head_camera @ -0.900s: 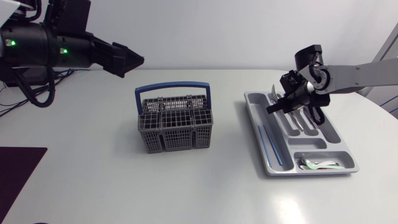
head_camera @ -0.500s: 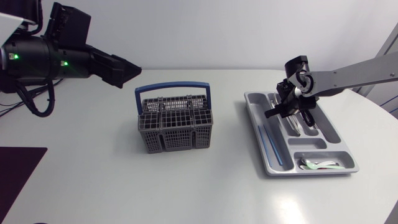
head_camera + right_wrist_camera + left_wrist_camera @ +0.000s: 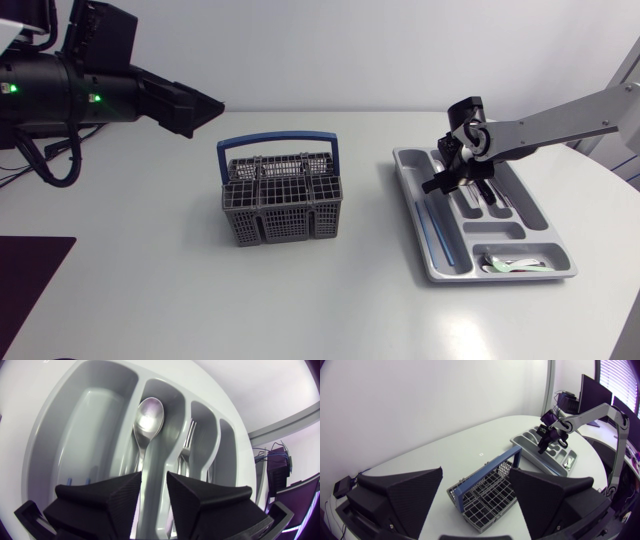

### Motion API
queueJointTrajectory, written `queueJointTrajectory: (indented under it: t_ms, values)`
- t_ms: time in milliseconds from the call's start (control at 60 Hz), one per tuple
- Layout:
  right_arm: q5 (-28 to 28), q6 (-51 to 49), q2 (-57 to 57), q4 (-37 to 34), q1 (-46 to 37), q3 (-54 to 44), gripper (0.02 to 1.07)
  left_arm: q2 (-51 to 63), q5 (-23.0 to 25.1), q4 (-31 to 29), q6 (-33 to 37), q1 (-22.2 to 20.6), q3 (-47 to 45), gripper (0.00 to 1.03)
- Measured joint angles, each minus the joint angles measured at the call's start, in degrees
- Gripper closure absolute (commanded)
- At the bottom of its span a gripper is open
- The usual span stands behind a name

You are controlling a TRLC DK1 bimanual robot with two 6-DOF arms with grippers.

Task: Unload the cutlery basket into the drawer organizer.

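Cutlery basket (image 3: 280,205) stands upright on the table, blue handle raised; contents not discernible. Drawer organizer (image 3: 548,238) lies well apart to the basket's right, with a green-and-white utensil (image 3: 515,265) in its nearest compartment. Farther back, the right gripper (image 3: 437,186) is low over the organizer, above a spoon (image 3: 150,415) lying in a long compartment; whether it grips the spoon cannot be told. Beyond the basket's left side, the left gripper (image 3: 476,472) hangs raised, spread wide and empty.
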Motion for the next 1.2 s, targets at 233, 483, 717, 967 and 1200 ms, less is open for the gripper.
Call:
queueJointTrajectory:
  t_ms: [233,483,717,967,1200]
  values:
    - [-6.0,-0.2,-14.9,1.9,0.0,-6.9,0.44,-0.5,0.0,-0.1,0.0,0.7,0.0,0.11]
    - [-13.0,-1.2,-31.4,3.1,6.5,-14.0,0.44,-0.6,0.0,-1.1,1.9,4.9,-1.3,0.11]
    - [-16.1,-1.0,-31.1,4.2,15.4,-15.7,0.44,2.2,0.0,-0.6,5.2,10.9,-6.5,0.11]
    - [-18.4,1.1,-21.4,4.8,19.3,-14.2,0.44,13.2,0.0,2.0,8.0,12.6,-11.1,0.10]
    - [-18.5,1.3,-18.8,4.4,21.0,-12.8,0.44,19.0,-0.1,3.3,9.0,11.3,-11.1,0.10]
